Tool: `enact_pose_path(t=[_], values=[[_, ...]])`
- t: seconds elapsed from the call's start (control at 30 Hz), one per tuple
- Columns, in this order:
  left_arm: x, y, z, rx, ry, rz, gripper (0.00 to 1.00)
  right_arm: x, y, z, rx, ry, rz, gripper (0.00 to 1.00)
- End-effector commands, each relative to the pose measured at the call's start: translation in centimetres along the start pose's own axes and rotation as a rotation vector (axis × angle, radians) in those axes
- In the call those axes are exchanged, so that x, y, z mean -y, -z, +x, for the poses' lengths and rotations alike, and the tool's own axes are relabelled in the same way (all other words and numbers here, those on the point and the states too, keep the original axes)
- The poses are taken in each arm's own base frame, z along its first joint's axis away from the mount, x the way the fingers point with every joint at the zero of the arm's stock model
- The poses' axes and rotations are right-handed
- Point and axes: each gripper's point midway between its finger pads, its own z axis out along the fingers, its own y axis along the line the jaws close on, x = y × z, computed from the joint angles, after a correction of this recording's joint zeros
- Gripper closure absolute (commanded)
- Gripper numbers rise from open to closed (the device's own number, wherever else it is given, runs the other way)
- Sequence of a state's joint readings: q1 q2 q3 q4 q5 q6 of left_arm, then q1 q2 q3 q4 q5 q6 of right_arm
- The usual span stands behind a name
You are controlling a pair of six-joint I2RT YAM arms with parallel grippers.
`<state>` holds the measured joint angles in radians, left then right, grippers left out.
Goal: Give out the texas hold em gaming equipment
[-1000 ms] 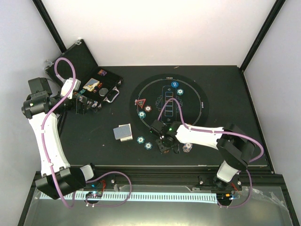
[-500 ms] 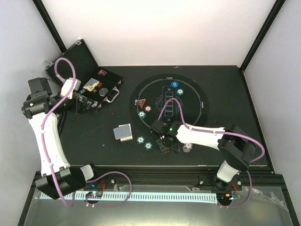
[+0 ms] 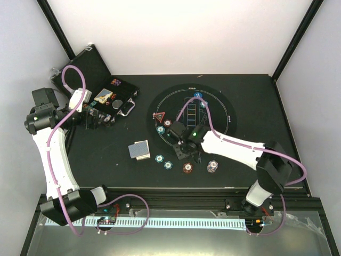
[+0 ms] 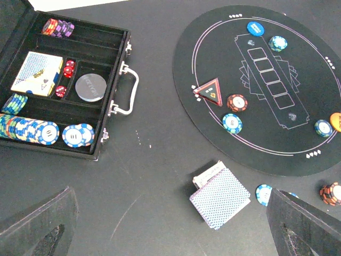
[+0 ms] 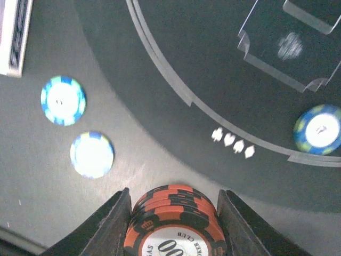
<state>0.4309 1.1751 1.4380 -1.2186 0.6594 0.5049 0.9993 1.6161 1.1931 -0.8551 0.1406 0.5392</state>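
Observation:
My right gripper (image 3: 183, 153) hovers at the near rim of the mat, open; in the right wrist view (image 5: 173, 194) its jaws stand either side of a brown-red chip stack (image 5: 173, 224) without gripping it. That stack (image 3: 187, 168) rests on the table beside a white-grey stack (image 3: 212, 166). Two teal chips (image 3: 159, 158) lie left of it. The grey-blue-backed card deck (image 3: 140, 150) lies further left (image 4: 220, 194). A red triangle marker (image 4: 209, 92), a blue disc (image 4: 256, 28) and an orange disc (image 4: 335, 121) lie on the mat. My left gripper (image 3: 98, 120) is open and empty by the case (image 4: 170, 194).
The open black case (image 3: 126, 90) at the back left holds more chips, cards and dice. The round black printed mat (image 3: 226, 106) carries single teal chips and a brown-red chip. The table's front edge is just below the chip stacks.
My right gripper has moved up and left, away from the front edge. The brown-red chip stack it covered now stands uncovered on the table. The left arm has not moved.

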Motion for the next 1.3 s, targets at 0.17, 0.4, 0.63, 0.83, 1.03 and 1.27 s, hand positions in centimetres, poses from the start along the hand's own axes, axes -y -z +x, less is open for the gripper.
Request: enact_pose_path(t=[0.17,0.4,0.63,0.83,1.03,1.27], values=[[0.6,1.1,-1.2,0.044,-0.015,0.004,0.01,7.6,0.0,-13.2,0.142,-0.138,0.112,0.63],[0.5,1.2,-1.3,0.037,-0.014,-0.002,0.01,12.7,-5.7,-20.1,0.108,-0.204,0.165,0.64],[0.3,1.6,-1.6,0.042,-0.03,-0.026,0.01,16.8,-9.6,-22.3,0.087,-0.276,0.202,0.64],[0.2,1.6,-1.6,0.038,-0.032,-0.03,0.01,19.1,-11.2,-23.2,0.111,-0.311,0.229,0.64],[0.0,1.5,-1.9,0.041,-0.03,-0.028,0.01,20.9,-11.8,-24.4,0.133,-0.34,0.237,0.63],[-0.3,1.3,-2.1,0.041,-0.032,-0.029,0.01,21.7,-13.0,-24.9,0.138,-0.357,0.227,0.63]])
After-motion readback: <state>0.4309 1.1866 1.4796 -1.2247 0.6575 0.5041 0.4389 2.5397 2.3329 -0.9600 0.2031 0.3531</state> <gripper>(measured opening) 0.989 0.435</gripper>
